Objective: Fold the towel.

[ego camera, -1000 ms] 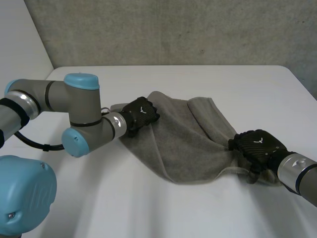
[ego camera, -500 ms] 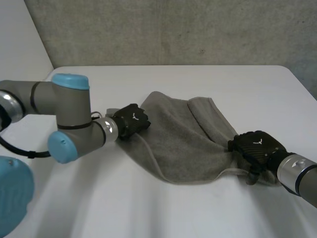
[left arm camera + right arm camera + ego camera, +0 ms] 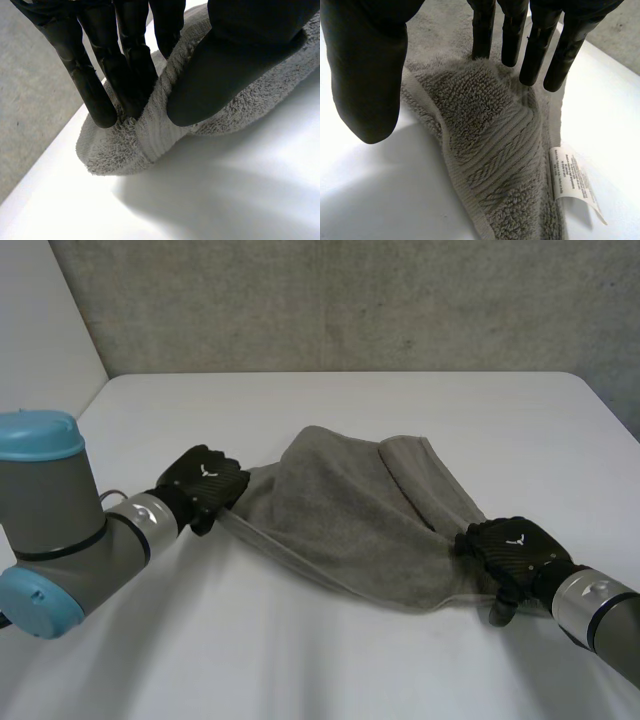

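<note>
So, the grey towel [image 3: 350, 525] is lying bunched up across the middle of the white desk [image 3: 330, 660], stretching slantwise from one hand to the other. One side of it is flopping over on itself toward the far right.

The left hand [image 3: 205, 480] is sitting right at the towel's left end. From the left wrist view, its fingers [image 3: 97, 85] are pressing on one side of a ridge of towel [image 3: 130, 145] and the thumb [image 3: 225, 75] is squeezing in from the other. That's a proper pinch on the cloth, with the hemmed end poking out just past the fingertips.

The right hand [image 3: 515, 550] is resting at the towel's right end, near the front of the desk. In its own wrist view the fingers [image 3: 535, 50] are reaching out straight, tips touching down on the towel [image 3: 495, 150]. The thumb [image 3: 365, 80] is spreading well off to the side over bare desk, just beside the towel's edge. So it's looking like an open hand pressing down rather than gripping. A white care label [image 3: 572, 177] is sticking out from the hem there, curling up off the desk.
</note>
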Action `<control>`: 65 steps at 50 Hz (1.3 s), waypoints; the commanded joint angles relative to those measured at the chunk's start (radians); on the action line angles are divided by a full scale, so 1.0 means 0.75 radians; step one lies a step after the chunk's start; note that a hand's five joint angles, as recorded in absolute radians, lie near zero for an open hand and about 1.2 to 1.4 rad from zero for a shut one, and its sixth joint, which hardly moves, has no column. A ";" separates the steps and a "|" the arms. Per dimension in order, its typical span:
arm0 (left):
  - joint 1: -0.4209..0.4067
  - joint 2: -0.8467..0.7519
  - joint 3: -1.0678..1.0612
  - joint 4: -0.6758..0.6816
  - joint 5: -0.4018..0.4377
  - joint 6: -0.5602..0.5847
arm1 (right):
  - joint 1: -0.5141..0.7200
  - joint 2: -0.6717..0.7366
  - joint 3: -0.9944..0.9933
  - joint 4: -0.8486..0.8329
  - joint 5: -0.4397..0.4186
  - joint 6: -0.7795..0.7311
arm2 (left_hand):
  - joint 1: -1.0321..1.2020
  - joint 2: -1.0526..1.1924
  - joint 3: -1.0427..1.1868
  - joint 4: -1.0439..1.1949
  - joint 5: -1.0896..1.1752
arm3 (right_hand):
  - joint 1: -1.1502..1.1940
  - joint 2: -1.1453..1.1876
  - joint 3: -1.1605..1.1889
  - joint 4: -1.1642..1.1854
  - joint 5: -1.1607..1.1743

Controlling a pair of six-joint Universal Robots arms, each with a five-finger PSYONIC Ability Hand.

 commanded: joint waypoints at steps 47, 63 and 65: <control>0.033 0.356 -0.134 0.100 -0.094 -0.613 | 0.383 0.229 -0.188 -0.126 0.060 0.661 | 0.274 0.231 0.233 0.231 0.255 | 0.370 0.353 0.360 0.376 0.423; 0.041 0.464 -0.158 0.094 -0.094 -0.613 | 0.291 -0.231 -0.260 0.058 0.056 0.357 | 0.289 0.247 0.248 0.246 0.270 | 1.324 1.307 1.313 1.330 1.377; 0.041 0.503 -0.169 0.094 -0.094 -0.613 | 0.255 -0.373 -0.376 0.255 0.042 0.237 | 0.289 0.247 0.248 0.246 0.270 | 1.324 1.307 1.313 1.330 1.377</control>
